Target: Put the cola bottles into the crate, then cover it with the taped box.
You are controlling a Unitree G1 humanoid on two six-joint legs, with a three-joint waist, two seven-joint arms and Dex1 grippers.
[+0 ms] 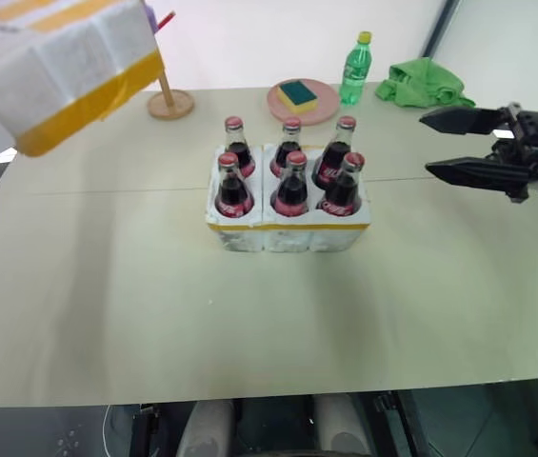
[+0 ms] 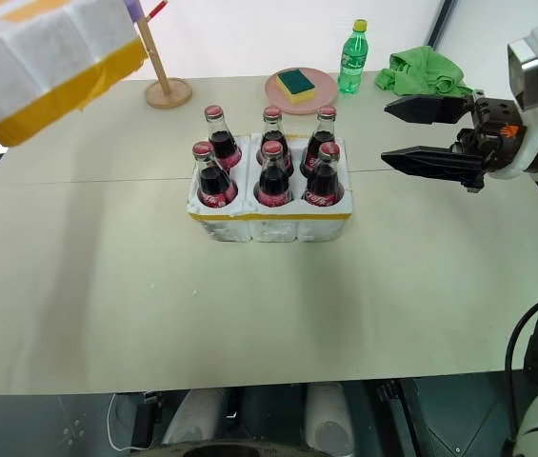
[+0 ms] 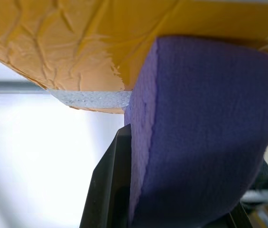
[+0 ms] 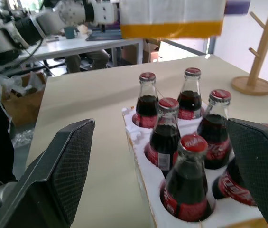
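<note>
Several cola bottles [image 1: 290,176] with red caps stand upright in the wells of the white crate [image 1: 288,233] at the table's middle. The taped box [image 1: 59,71], white foam with yellow tape, hangs tilted in the air well above the table at the far left. My left gripper [image 3: 171,213] is shut on a purple foam wall of that box, one black finger [image 3: 110,190] pressed against it. My right gripper [image 1: 425,144] is open, level, pointing at the crate from its right, a short gap away. Its fingers [image 4: 62,166] frame the bottles.
A wooden peg stand [image 1: 169,95], a pink plate with a sponge [image 1: 302,95], a green plastic bottle [image 1: 354,69] and a green cloth [image 1: 426,83] line the table's far edge. Bare tabletop [image 1: 107,286] lies left of and in front of the crate.
</note>
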